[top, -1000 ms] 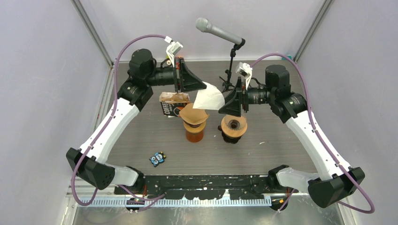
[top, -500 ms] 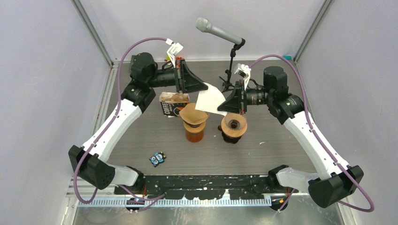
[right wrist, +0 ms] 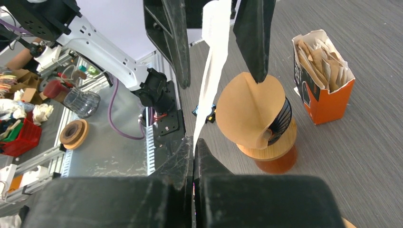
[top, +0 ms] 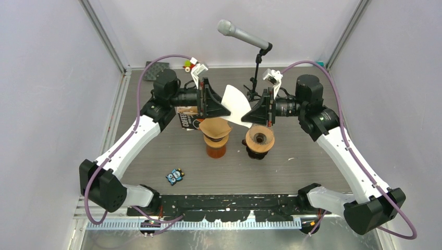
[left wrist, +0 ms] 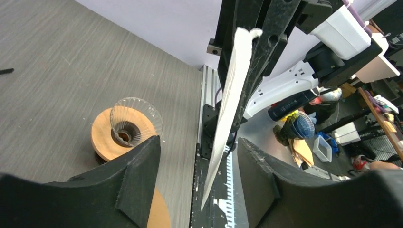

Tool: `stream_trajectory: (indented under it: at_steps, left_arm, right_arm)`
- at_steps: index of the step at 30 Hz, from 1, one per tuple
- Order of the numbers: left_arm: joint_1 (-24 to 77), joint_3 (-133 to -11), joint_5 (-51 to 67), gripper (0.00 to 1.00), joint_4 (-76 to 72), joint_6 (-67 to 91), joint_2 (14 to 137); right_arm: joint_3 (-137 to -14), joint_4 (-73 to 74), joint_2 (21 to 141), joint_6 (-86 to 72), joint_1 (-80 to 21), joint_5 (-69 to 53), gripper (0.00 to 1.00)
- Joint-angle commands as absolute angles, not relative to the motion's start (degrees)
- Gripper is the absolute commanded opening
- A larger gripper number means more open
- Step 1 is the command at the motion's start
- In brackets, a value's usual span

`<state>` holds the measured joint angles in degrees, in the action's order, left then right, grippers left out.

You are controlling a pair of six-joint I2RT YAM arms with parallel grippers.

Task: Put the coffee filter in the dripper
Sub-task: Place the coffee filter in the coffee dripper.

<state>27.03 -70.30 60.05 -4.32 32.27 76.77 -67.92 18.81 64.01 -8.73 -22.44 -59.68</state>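
Observation:
The white coffee filter (top: 234,103) hangs in the air between both grippers, above the table. My right gripper (top: 249,115) is shut on its lower edge; in the right wrist view the fingers (right wrist: 209,164) pinch the coffee filter (right wrist: 212,71). My left gripper (top: 220,105) stands open around the filter's other side. Seen edge-on in the left wrist view, the filter (left wrist: 229,102) hangs free between the spread fingers (left wrist: 135,178). The empty glass dripper (top: 259,139) on its wooden base sits just below my right gripper, also in the left wrist view (left wrist: 134,119).
A second dripper (top: 216,136) on a brown carafe holds a brown filter (right wrist: 247,111). An orange box of brown filters (right wrist: 324,80) stands behind it. A microphone (top: 244,35) on a stand rises at the back. A small owl figure (top: 176,176) lies front left.
The right gripper has shut on the white filter and the left gripper has opened off it. The left arm shifted down; the filter tipped more upright.

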Motion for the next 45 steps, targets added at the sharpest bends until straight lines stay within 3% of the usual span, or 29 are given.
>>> stream_trajectory:
  at_steps: [1, 4, 9, 15, 19, 28, 39, 45]
  left_arm:
    - [27.77, -69.0, 62.88, 0.57, -8.32, 30.18, 74.91]
    - [28.51, -68.99, 63.57, 0.4, -9.13, 30.53, 75.14]
    - [28.74, -68.66, 64.67, 0.02, -9.14, 30.35, 74.83]
    - [29.13, -69.84, 65.16, 0.0, -1.43, 24.3, 73.61]
    - [31.46, -72.37, 63.02, 0.0, 11.91, 13.61, 73.21]
    - [36.61, -76.46, 59.12, 0.0, 24.73, 3.68, 74.39]
    - [37.95, -75.81, 58.55, 0.0, 27.61, -0.9, 74.37]
    - [38.2, -75.19, 58.47, 0.0, 27.74, -2.14, 73.93]
  right_arm:
    - [-67.32, 13.3, 63.28, -12.26, -22.33, -61.08, 0.0]
    - [-66.68, 12.54, 63.69, -12.61, -22.11, -60.62, 0.0]
    - [-66.23, 12.78, 63.47, -11.82, -21.47, -58.93, 0.06]
    - [-70.42, 22.92, 62.22, -2.59, -20.73, -54.25, 0.51]
    - [-74.63, 30.17, 61.65, 2.86, -20.74, -51.25, 0.63]
    - [-77.2, 33.07, 61.5, 4.05, -20.7, -52.49, 0.61]
    - [-79.44, 35.24, 60.47, 5.39, -20.06, -50.65, 0.37]
    - [-79.2, 35.42, 60.38, 5.62, -19.78, -49.31, 0.34]
